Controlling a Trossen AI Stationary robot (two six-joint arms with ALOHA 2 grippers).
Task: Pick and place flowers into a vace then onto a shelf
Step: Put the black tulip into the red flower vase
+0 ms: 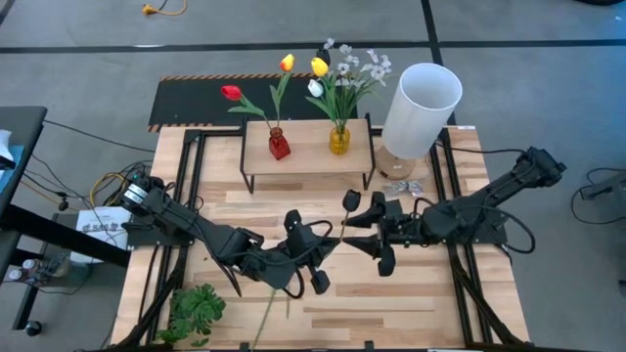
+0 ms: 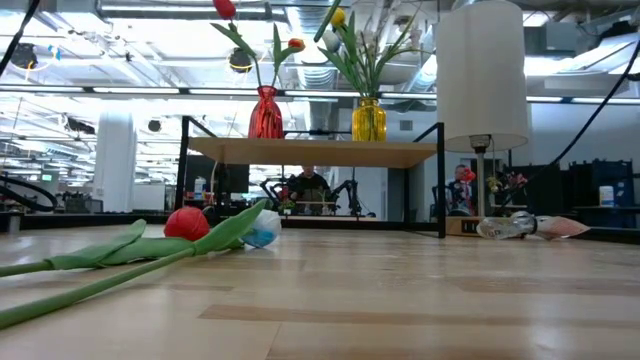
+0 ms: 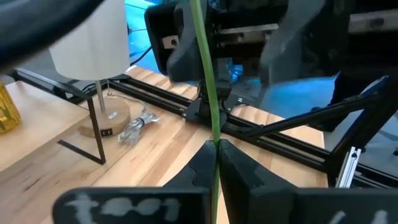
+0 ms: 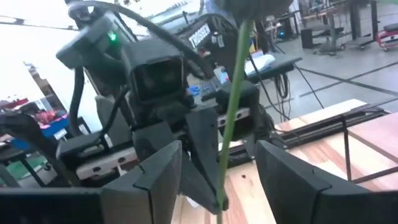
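Observation:
My left gripper [image 1: 326,248] is shut on the green stem [image 3: 208,81] of a dark-headed tulip [image 1: 350,200] above the table's middle. My right gripper [image 1: 356,233] faces it from the right, open. Its two fingers [image 4: 155,177] stand either side of the stem [image 4: 231,118] without touching it. The shelf [image 1: 308,147] carries a red vase [image 1: 279,145] and a yellow vase [image 1: 338,139], both holding flowers. A red tulip [image 2: 186,222] lies on the table, its stem [image 2: 90,285] running toward the near edge. My left gripper pinches the tulip's stem [image 3: 215,138] between its two fingers, well below the head. The fingers come nearly level from the table's left and lie across the stem. The flower is held above the table, its head up and tipped toward the far edge.
A white-shaded lamp [image 1: 421,106] stands on a wooden base at the shelf's right end, with a crumpled clear wrapper [image 1: 401,186] in front of it. A leafy sprig [image 1: 196,309] lies at the near left corner. A black striped panel [image 1: 196,103] lies behind the shelf.

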